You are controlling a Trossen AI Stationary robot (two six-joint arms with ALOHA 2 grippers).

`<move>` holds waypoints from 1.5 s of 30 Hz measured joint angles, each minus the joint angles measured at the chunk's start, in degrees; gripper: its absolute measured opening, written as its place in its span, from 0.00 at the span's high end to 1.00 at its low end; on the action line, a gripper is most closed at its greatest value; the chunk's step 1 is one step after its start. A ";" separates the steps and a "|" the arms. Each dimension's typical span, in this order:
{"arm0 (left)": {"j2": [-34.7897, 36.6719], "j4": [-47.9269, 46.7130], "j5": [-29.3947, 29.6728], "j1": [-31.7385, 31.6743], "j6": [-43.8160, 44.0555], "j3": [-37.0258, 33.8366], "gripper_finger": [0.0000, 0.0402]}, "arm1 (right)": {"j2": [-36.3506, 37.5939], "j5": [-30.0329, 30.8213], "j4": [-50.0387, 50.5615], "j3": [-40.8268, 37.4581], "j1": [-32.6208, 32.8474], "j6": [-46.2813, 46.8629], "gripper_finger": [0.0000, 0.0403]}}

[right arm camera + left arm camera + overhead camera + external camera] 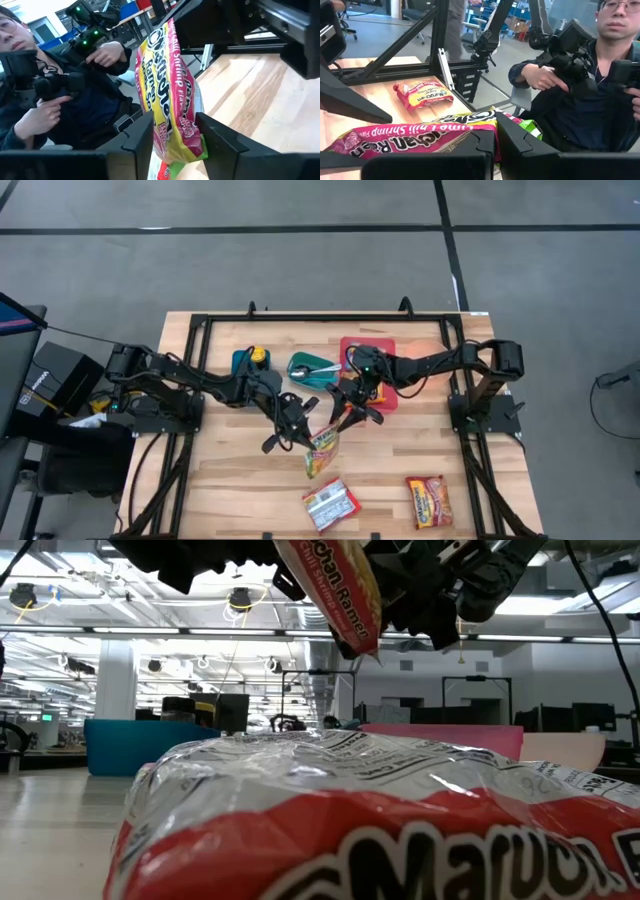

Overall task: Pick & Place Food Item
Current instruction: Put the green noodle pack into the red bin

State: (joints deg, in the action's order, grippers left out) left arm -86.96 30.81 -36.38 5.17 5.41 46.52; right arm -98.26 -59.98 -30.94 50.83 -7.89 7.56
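Ramen packet [322,452] pinched by left tool [300,432]; right tool [352,412] spread around its edge.

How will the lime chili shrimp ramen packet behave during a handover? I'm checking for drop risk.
Probably light: the left tool holds the ramen packet aloft by one edge. Its crinkly glossy film looks slippery. It hangs fairly straight between the right tool fingers, so likely semi-stiff.

Wooden table [230,480] carries red tray [385,350]; teal bowl [312,367] beside it; two ramen packets [331,505] nearer the front edge.
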 joint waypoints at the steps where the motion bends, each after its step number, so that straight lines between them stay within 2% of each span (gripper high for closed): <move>1: 0.01 -0.02 0.00 0.00 0.00 0.00 1.00 | 0.00 0.01 0.07 0.00 0.02 0.01 0.67; 9: 0.01 0.02 0.31 0.00 -0.02 0.00 1.00 | 0.00 1.39 0.53 0.00 0.06 0.01 0.82; 21: 0.00 0.04 0.41 0.00 0.00 0.00 1.00 | 0.00 1.37 0.55 0.00 0.06 0.01 0.98; 32: 0.02 0.09 0.39 0.00 0.00 0.00 0.98 | 0.00 1.37 0.55 0.00 0.06 0.01 0.99; 37: 0.00 0.11 0.19 0.00 1.21 0.00 0.92 | 0.00 1.52 0.58 0.00 0.05 0.01 1.00; 45: 0.02 -1.48 0.11 -0.14 8.42 0.00 0.71 | 0.00 2.54 2.42 0.00 -0.37 -0.01 1.00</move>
State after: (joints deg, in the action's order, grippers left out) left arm -86.94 29.33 -36.27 5.03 13.83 46.52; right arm -98.26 -57.44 -28.52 50.83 -8.27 7.55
